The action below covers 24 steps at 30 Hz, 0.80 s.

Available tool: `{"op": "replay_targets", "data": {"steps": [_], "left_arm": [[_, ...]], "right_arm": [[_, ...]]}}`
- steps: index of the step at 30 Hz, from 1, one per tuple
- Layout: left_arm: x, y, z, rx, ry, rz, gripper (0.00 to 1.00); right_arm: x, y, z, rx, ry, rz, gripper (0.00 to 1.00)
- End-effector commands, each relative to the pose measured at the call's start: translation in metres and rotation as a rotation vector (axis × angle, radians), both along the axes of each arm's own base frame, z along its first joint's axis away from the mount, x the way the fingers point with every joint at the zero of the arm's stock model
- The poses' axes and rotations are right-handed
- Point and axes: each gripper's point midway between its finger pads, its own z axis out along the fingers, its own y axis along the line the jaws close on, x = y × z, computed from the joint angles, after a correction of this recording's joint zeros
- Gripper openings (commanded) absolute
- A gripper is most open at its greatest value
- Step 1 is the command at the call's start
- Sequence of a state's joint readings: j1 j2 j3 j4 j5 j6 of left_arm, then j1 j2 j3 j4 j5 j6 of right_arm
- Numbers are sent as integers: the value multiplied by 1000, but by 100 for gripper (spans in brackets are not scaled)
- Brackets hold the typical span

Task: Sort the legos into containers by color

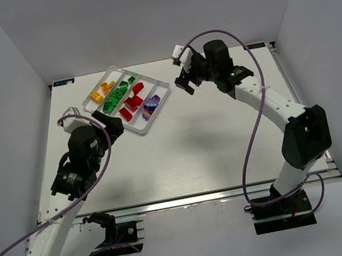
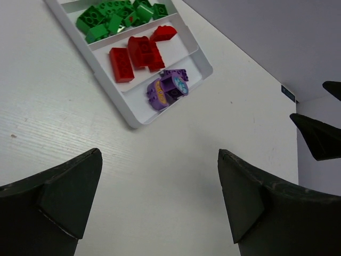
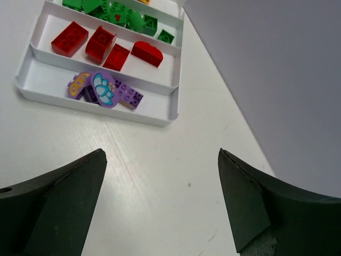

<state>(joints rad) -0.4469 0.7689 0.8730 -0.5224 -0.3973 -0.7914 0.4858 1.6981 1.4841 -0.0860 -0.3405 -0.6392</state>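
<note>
From above, the bricks were too small to count, and the green bricks [image 1: 118, 92] lay heaped so that single pieces could not be made out. Both wrist views cut off the far end of the white tray [image 1: 142, 124]. The left wrist view lost the yellow bricks [image 1: 101, 91] completely, and the right wrist view showed only a sliver of them.

The tray sat slantwise near the table's [image 1: 183, 159] far edge, towards the far left corner. Its four compartments held yellow, green, red and purple in turn. The red bricks [image 2: 136, 56] filled the third compartment. The purple bricks [image 3: 104, 90], one of them round, lay in the one nearest the table's middle.

The left arm reached forward from the near left corner. The left gripper [image 1: 111, 120] hovered just beside the tray's near end, with its fingers spread wide and nothing between them. The right arm stretched up from the near right corner and bent leftward. The right gripper [image 1: 185, 86] hung near the far edge, a little right of the tray, also wide apart and empty.
</note>
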Motion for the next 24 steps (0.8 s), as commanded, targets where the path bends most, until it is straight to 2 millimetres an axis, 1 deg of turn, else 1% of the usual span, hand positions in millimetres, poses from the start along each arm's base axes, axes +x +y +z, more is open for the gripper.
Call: {"op": "replay_targets", "data": {"steps": [1, 2, 3, 4, 5, 6, 7, 8, 9, 10, 11, 12, 13, 14, 15, 16, 17, 18, 19, 20, 21, 22, 24], "left_arm": [[9, -18, 28, 5, -59, -100, 98], [10, -21, 35, 6, -68, -115, 98], [11, -25, 37, 15, -69, -144, 98], [13, -28, 36, 26, -58, -159, 98], [14, -30, 45, 31, -69, -172, 98], [15, -33, 43, 50, -57, -196, 98], [16, -35, 47, 55, -60, -208, 98], [16, -36, 49, 61, -62, -218, 98], [16, -37, 55, 73, -74, -230, 98], [15, -40, 56, 76, -74, -247, 98], [15, -41, 58, 81, -80, -259, 98], [14, -41, 59, 84, -83, -265, 98], [13, -43, 60, 82, -86, -277, 98], [11, -43, 58, 85, -86, -283, 98], [10, -43, 56, 84, -86, -286, 98], [10, -44, 56, 79, -90, -291, 98], [8, -45, 56, 74, -92, -301, 98], [8, -46, 55, 68, -90, -302, 98], [7, -47, 56, 62, -92, -305, 98], [7, -48, 57, 53, -92, -310, 98], [7, -49, 57, 49, -92, -311, 98], [7, -49, 58, 46, -94, -312, 98], [6, -50, 60, 34, -100, -313, 98]], "right_arm": [[-14, -40, -11, 70, 221, -168, 89], [-17, -50, 0, 100, 240, -185, 89], [-20, -56, 2, 115, 270, -202, 89], [-27, -62, 0, 128, 330, -228, 89], [-30, -70, 10, 150, 336, -245, 89], [-34, -75, 10, 173, 370, -271, 89], [-37, -80, 14, 188, 373, -283, 89], [-45, -88, 29, 216, 342, -289, 89], [-51, -92, 19, 208, 357, -298, 89], [-56, -97, 21, 209, 342, -307, 89], [-63, -104, 33, 220, 300, -326, 89], [-68, -109, 24, 210, 310, -343, 89], [-72, -113, 24, 211, 302, -361, 89], [-75, -121, 32, 236, 278, -408, 89], [-79, -127, 21, 231, 297, -439, 89], [-85, -133, 26, 244, 276, -462, 89], [-86, -141, 24, 255, 278, -518, 89], [-88, -146, 15, 251, 290, -548, 90], [-91, -151, 17, 258, 280, -573, 89], [-90, -160, 15, 256, 271, -630, 89], [-92, -164, 13, 276, 289, -665, 89], [-91, -173, 14, 278, 279, -725, 89], [-93, -178, 13, 290, 293, -766, 89]]}}
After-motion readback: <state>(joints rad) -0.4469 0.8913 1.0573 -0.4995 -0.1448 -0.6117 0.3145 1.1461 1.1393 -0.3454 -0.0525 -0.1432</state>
